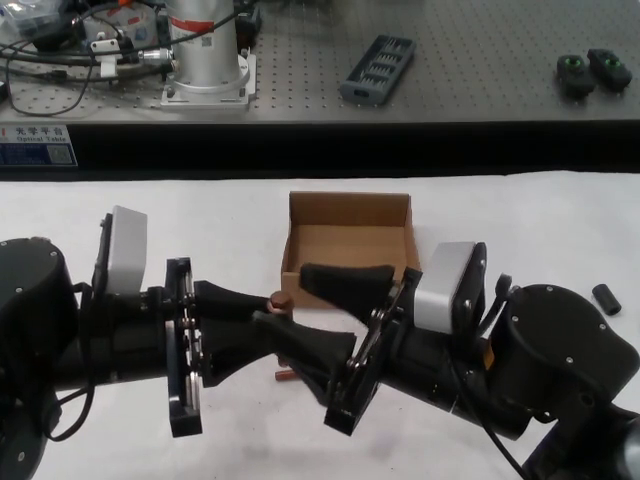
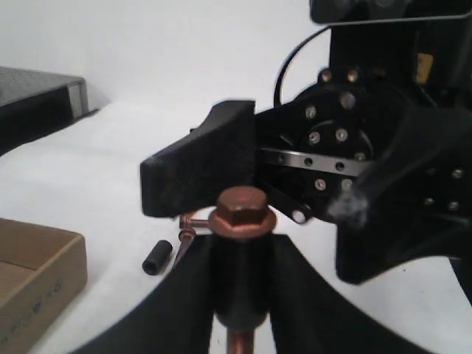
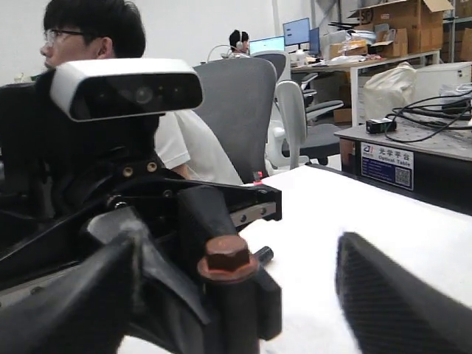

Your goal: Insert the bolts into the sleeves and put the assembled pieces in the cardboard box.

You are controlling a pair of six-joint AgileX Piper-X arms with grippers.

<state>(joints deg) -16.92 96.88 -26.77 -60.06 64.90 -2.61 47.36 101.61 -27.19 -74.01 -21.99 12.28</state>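
My left gripper (image 2: 237, 302) is shut on a black sleeve (image 2: 237, 284) with a copper bolt (image 2: 241, 214) through it; the hex head sits on top and the shank shows below. In the high view the bolt head (image 1: 280, 298) is held in front of the cardboard box (image 1: 350, 215). My right gripper (image 3: 236, 247) is open, one finger on each side of the bolt head (image 3: 227, 256), not touching it. A loose bolt (image 2: 188, 230) and a loose sleeve (image 2: 157, 257) lie on the white table, and a bolt (image 1: 285, 376) lies under the grippers.
Another black sleeve (image 1: 606, 297) lies at the table's far right. The box corner (image 2: 33, 276) is close beside the left gripper. A raised metal bench (image 1: 400, 95) with gear runs behind the table. A seated person is behind the left arm.
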